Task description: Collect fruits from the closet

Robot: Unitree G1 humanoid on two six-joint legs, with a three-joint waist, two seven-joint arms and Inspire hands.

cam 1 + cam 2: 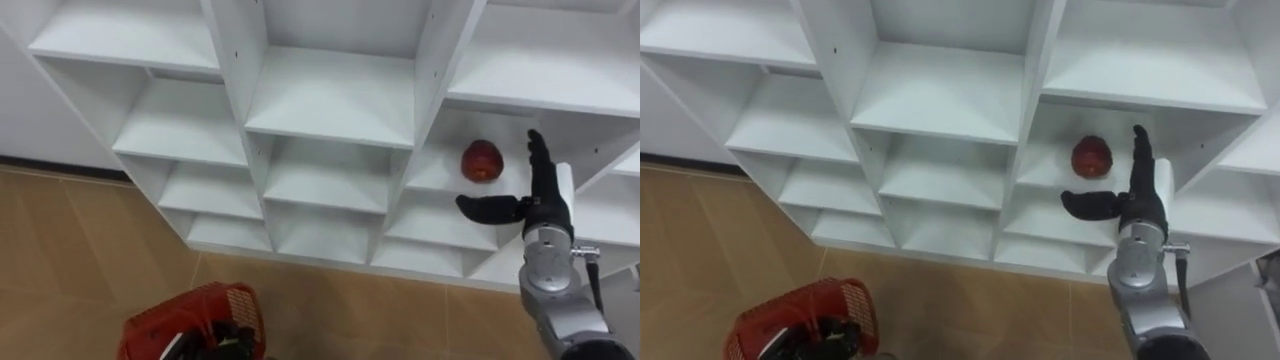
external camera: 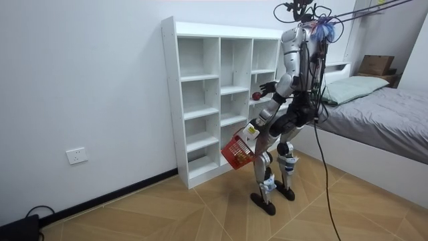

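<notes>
A red fruit (image 1: 481, 161) lies on a middle shelf in the right column of the white closet (image 1: 330, 100). My right hand (image 1: 545, 205) is open just to the right of the fruit, in front of that shelf, fingers straight up and thumb stretched out below the fruit, not touching it. A red mesh basket (image 1: 190, 320) hangs low at my left side, with my left hand (image 1: 226, 338) curled on it. In the room view I stand bent slightly toward the closet (image 2: 200, 100), right hand (image 2: 267, 88) raised near the fruit (image 2: 255, 96) and basket (image 2: 239, 150) at knee height.
The other closet compartments in view hold nothing. Wood floor (image 1: 90, 250) runs in front of the closet. A bed (image 2: 381, 114) stands behind me at the room view's right, with a brown box (image 2: 376, 64) by its head.
</notes>
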